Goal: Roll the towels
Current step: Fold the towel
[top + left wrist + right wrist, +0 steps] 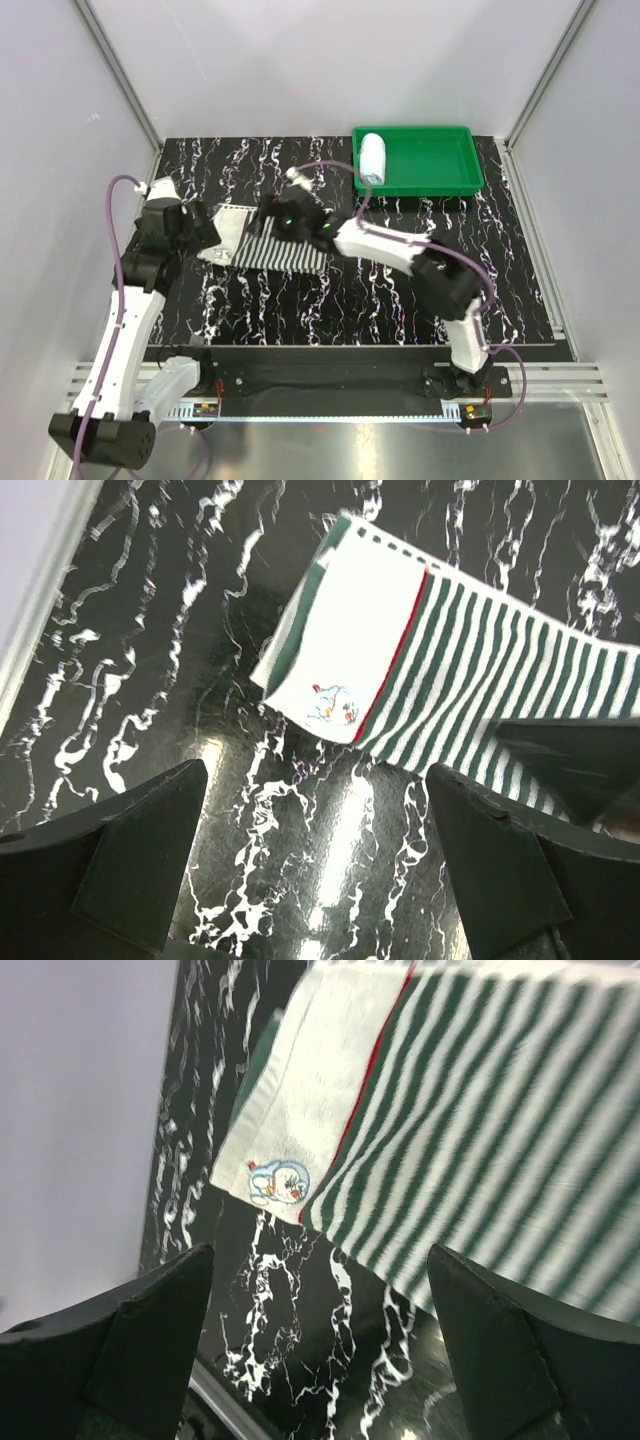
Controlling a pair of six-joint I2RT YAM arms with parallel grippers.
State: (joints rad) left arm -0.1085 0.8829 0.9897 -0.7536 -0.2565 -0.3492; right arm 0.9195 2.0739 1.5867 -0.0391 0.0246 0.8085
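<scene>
We see a tray on a marbled tabletop.
We find the green tray (435,160) at the far right corner of the black, white-veined tabletop (380,300), with pale walls (330,60) around it.

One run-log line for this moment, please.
left gripper open, over table beside striped towel | right gripper open, above striped towel | striped towel flat, unrolled | pale towel rolled, in green tray

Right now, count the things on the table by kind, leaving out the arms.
Towels: 2, the striped towel spread flat, the pale rolled towel in the green tray.
Green tray: 1.
Total: 3.
</scene>
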